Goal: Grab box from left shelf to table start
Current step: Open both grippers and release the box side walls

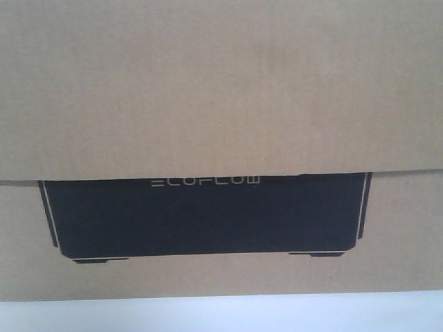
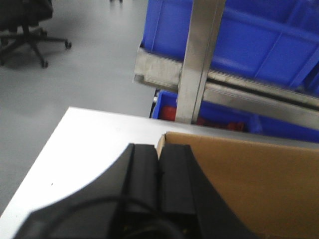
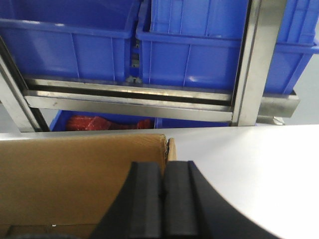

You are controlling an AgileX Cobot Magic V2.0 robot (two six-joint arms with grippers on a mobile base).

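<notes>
Flanking one ECOFLOW cardboard box (image 1: 221,104) on the white table (image 2: 94,144), the left gripper (image 2: 159,164) sits at its left corner, the right gripper (image 3: 164,179) at its right — both with fingers pressed together, gripping nothing. Behind stands the steel shelf rack (image 3: 129,97) with blue bins (image 3: 194,55); several show in the right wrist view.

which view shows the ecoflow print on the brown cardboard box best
The exterior front-facing view: the large brown corrugated cardboard box fills it, with the pale ECOFLOW lettering on its black trapezoid panel. Each wrist view shows only a plain brown face and top edge, no print.
</notes>
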